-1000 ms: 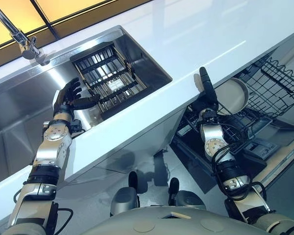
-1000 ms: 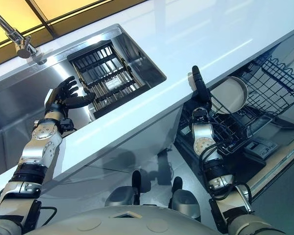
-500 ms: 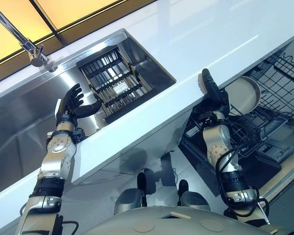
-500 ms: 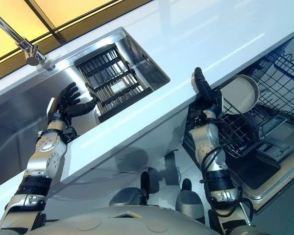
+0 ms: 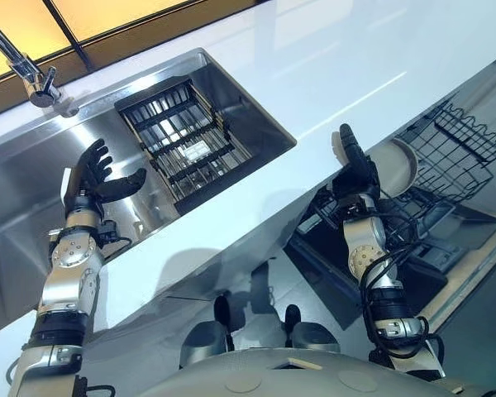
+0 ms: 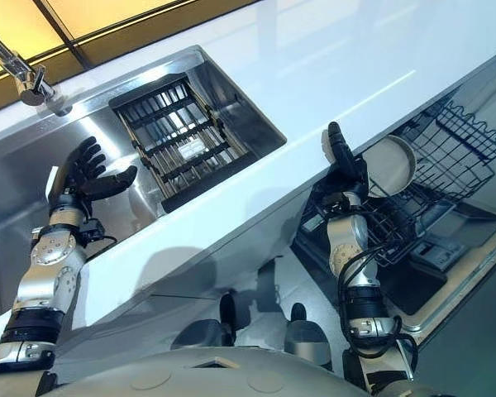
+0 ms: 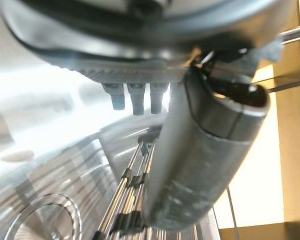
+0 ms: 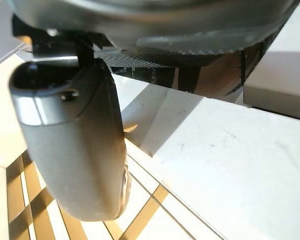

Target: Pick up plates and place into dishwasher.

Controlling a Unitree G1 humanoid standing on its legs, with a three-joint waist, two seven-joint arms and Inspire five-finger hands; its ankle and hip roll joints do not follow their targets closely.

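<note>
A pale round plate (image 5: 399,165) stands on edge in the black wire dishwasher rack (image 5: 450,153) below the counter's edge. My right hand (image 5: 352,164) is upright just to the left of the plate, fingers straight and open, holding nothing; I cannot tell whether it touches the plate. The right wrist view shows its thumb (image 8: 75,150) against the white counter. My left hand (image 5: 93,175) hovers over the steel sink (image 5: 16,207), fingers spread and open, thumb pointing toward the black dish rack (image 5: 182,141) in the sink. The left wrist view shows its thumb (image 7: 200,150) above the rack's wires (image 7: 125,200).
A white counter (image 5: 331,66) runs between the sink and the dishwasher. A faucet (image 5: 29,74) stands at the sink's far left. The dishwasher door (image 5: 446,248) hangs open below the rack. The sink drain (image 7: 40,220) lies beside the rack.
The camera has shifted. My left hand is still over the sink. My right hand stays upright beside the plate.
</note>
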